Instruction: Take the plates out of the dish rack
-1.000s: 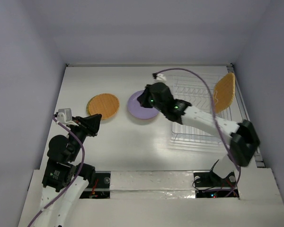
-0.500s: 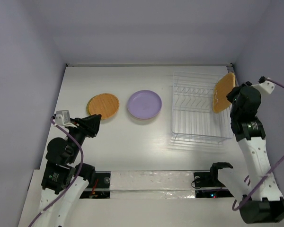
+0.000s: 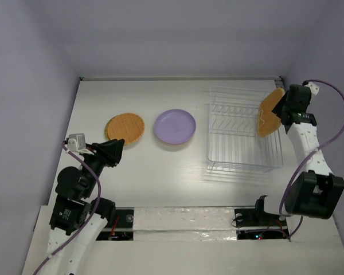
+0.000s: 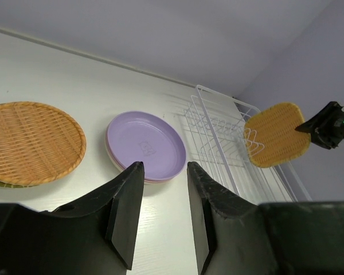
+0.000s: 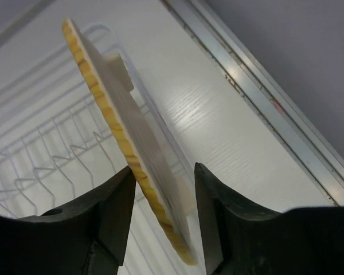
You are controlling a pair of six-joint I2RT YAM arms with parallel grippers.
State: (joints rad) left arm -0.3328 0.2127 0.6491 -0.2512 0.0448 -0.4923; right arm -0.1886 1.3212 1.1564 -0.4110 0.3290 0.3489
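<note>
Now we have our right gripper (image 5: 163, 172) at the right end of the dish rack (image 3: 235, 146), which sits by the table's (image 3: 160, 177) right edge. Its jaws are parted and straddle the rim of the orange rounded-square plate (image 3: 270, 113), which stands tilted there, and we see no squeeze on it. Our left gripper (image 4: 160, 175) hangs released and empty near the table's left edge. The purple plate (image 3: 175, 126) and the orange round plate (image 3: 125, 128) lie flat side by side, left of the rack.
</note>
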